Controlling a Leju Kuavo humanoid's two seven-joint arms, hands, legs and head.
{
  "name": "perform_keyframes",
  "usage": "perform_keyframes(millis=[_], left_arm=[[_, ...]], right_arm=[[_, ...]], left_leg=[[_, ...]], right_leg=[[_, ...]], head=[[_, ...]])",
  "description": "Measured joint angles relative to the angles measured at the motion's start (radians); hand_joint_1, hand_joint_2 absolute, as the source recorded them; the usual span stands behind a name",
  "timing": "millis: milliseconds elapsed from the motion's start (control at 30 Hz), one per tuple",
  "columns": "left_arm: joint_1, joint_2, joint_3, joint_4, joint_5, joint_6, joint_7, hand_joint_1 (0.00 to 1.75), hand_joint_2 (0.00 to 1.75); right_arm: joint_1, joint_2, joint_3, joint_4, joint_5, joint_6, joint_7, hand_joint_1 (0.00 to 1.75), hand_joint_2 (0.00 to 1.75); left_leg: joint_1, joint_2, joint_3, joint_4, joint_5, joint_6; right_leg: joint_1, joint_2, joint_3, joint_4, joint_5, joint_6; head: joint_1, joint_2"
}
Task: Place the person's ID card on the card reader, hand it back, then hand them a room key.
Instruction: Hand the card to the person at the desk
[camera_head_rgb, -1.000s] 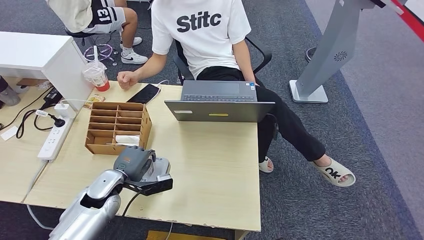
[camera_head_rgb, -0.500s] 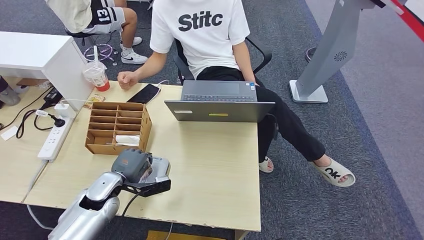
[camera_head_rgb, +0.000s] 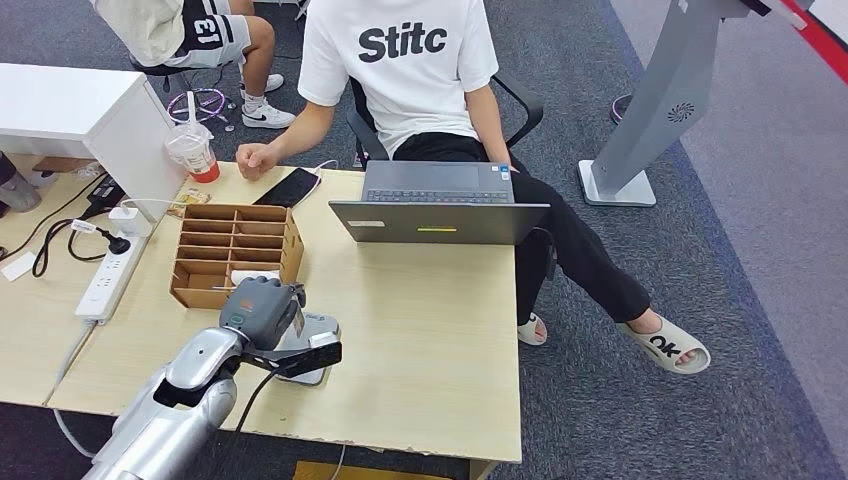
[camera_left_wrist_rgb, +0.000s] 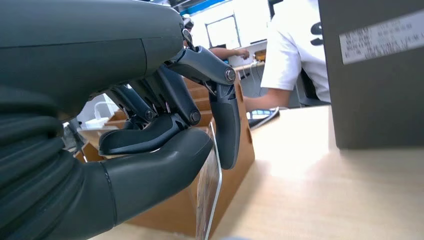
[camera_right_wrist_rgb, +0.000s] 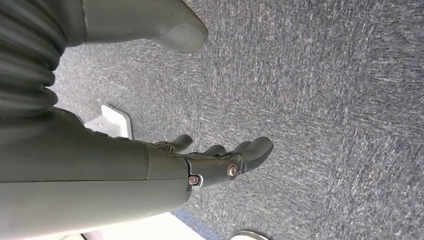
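The left robot hand (camera_head_rgb: 262, 310) has lifted toward twelve o'clock off the card reader (camera_head_rgb: 318, 332), pinching the ID card (camera_left_wrist_rgb: 210, 192) edge-on. Thin, stiff, slick: hold its edges firmly. The right robot hand (camera_right_wrist_rgb: 220, 162) hangs empty, fingers loosely apart.

there were two seated people (camera_head_rgb: 420, 80); one grey laptop (camera_head_rgb: 440, 205); one compartmented wooden organiser box (camera_head_rgb: 237, 252); one black phone (camera_head_rgb: 288, 187); one white power strip (camera_head_rgb: 108, 278)
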Motion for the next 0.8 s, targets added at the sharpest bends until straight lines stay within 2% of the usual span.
perform_keyframes(millis=[300,467,600,800], left_arm=[[-0.012,0.002,0.011,-0.036,0.012,-0.002,0.003,1.75,1.75],[-0.090,0.017,0.053,-0.124,-0.002,0.001,0.049,1.75,1.75],[-0.154,0.028,0.075,-0.136,-0.042,-0.002,0.089,1.75,1.75],[-0.246,0.039,0.119,-0.135,-0.054,-0.018,0.104,1.75,1.75]], right_arm=[[0.000,0.000,-0.005,0.000,0.003,0.000,0.000,0.00,1.75],[0.000,0.000,-0.008,0.000,0.013,-0.002,0.002,0.00,1.75],[0.000,0.000,-0.008,0.000,0.022,-0.003,0.003,0.00,1.75],[0.000,0.000,-0.008,0.000,0.030,-0.003,0.003,0.00,1.75]], left_leg=[[0.000,0.000,0.000,0.000,0.000,0.000],[0.000,0.000,0.000,0.000,0.000,0.000],[0.000,0.000,0.000,0.000,0.001,0.000],[0.000,0.000,0.000,0.000,0.001,0.000]], right_leg=[[0.000,0.000,0.000,0.000,0.000,0.000],[0.000,0.000,0.000,0.000,0.000,0.000],[0.000,0.000,0.000,0.000,0.001,0.000],[0.000,0.000,0.000,0.000,0.001,0.000]], head=[[0.000,0.000],[0.000,0.000],[0.000,0.000],[0.000,0.000]])
